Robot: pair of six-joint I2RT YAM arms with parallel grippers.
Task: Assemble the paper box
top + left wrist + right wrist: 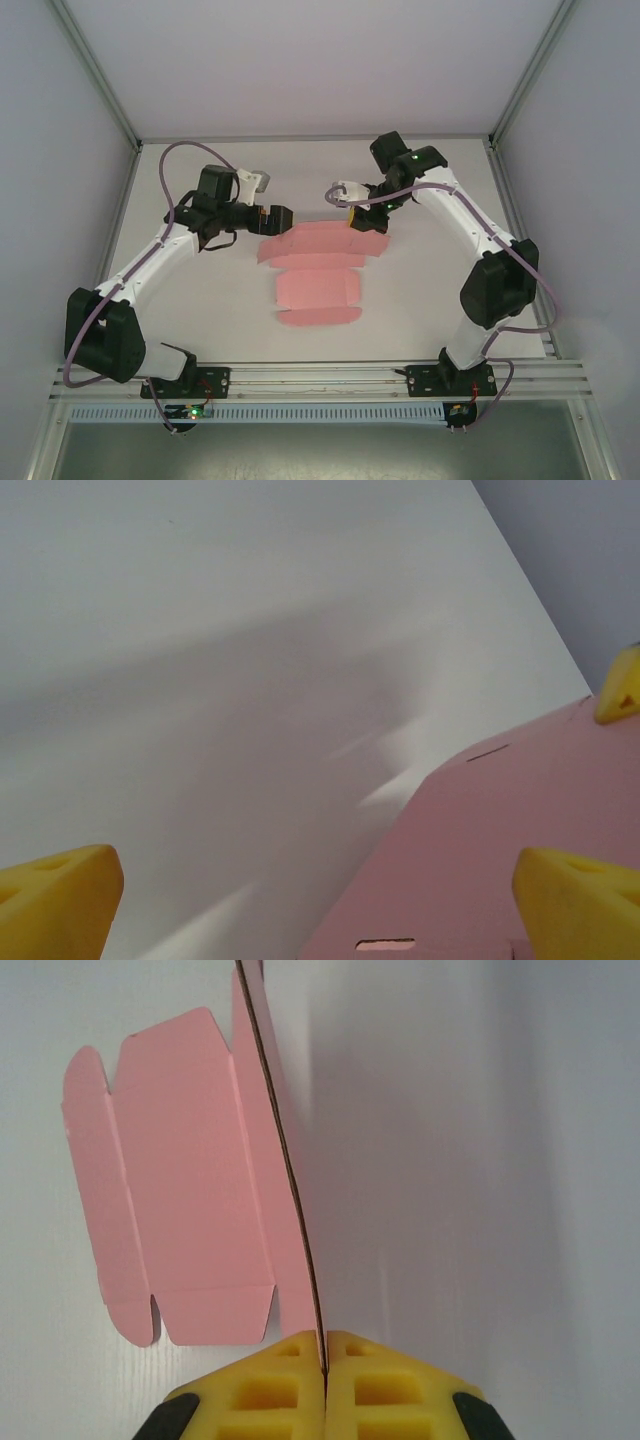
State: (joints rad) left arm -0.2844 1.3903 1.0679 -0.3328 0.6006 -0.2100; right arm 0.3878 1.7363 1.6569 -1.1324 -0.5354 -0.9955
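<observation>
"Pink card, all flaps and creases. Was that the paper box (318, 280)?"

"Yes, an unfolded sheet on the white table (420, 295). Its far strip lay between the two sets of fingers. The right fingers (338, 1360) were clenched on that strip's edge. From the right wrist, the pinched flap showed edge-on as a thin dark line rising from between the tips. The rest of the sheet lay flat to one side of them."

"And the left fingers (284, 217)?"

"Released and spread wide. In the left wrist view the frame cut off their yellow tips at the bottom corners. A corner of the sheet reached in beside one tip, but I couldn't tell whether they touched."

"Anything else unclear?"

"A yellow piece (620, 685) at that view's border, past the sheet's corner, was too cropped to name."

"Room to move?"

"Bare table stretched ahead of the left fingers and on the open side of the right ones. The sheet's near flaps lay free, well apart from both."
</observation>
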